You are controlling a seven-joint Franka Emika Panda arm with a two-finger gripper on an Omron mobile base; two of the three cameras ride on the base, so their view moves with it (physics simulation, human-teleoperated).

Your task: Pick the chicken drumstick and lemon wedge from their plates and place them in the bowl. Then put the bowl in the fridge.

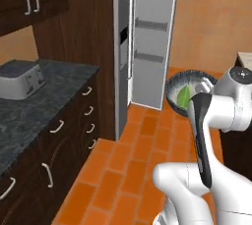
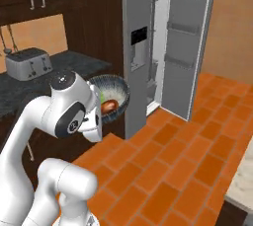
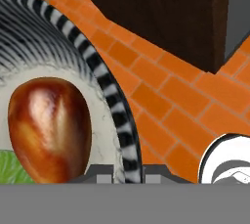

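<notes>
- Gripper (image 3: 128,171): fingers pressed together on the rim of the bowl (image 3: 110,96), pinching it at the near edge; bowl carried in the air over the tiled floor (image 3: 161,96).
- Bowl contents: chicken drumstick (image 3: 49,127) lies just inside the held rim, meaty end up; lemon wedge (image 3: 12,169) beside it, lower left.
- Outward: fridge (image 2: 136,47) stands ahead of the bowl, door (image 2: 185,42) swung open. Left base view puts the opening to the bowl's left.
- Judgement: next move is carrying the bowl level towards that opening.
</notes>
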